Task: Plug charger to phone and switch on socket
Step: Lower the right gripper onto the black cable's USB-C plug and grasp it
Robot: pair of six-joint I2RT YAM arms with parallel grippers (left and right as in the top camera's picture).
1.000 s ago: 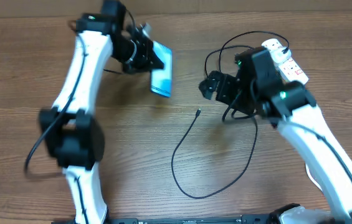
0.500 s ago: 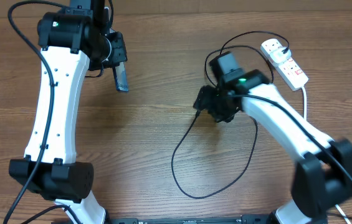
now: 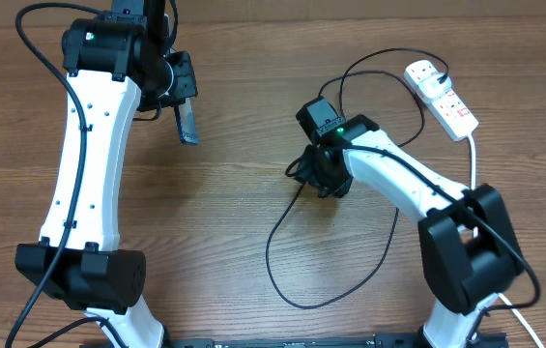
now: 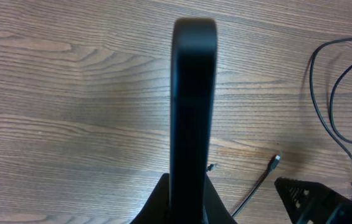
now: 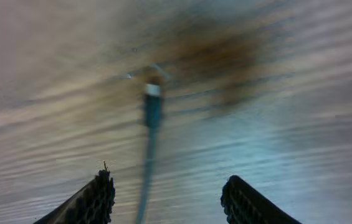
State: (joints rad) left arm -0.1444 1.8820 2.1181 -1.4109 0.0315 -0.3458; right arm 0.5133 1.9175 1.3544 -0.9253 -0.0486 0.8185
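Observation:
My left gripper (image 3: 182, 101) is shut on the phone (image 3: 188, 123) and holds it edge-on above the table at the back left. In the left wrist view the phone (image 4: 193, 106) stands as a dark slab between the closed jaws of that gripper (image 4: 189, 190). The charger's black cable (image 3: 271, 261) loops across the middle of the table to the white socket (image 3: 444, 98) at the back right. My right gripper (image 3: 308, 175) hovers over the cable's free end. Seen from the right wrist, the gripper (image 5: 168, 180) is open, and the cable with its connector tip (image 5: 153, 92) runs between the fingers, untouched.
The socket's thick white cord (image 3: 473, 155) runs down the right side, behind the right arm. The charger cable makes extra loops (image 3: 369, 68) near the socket. The right gripper's finger (image 4: 306, 196) shows at the lower right of the left wrist view, by the connector tip (image 4: 275, 160).
The phone turned from screen-up to edge-on in the left gripper. The right gripper moved left and down over the cable's tip, and its jaws narrowed around the cable.

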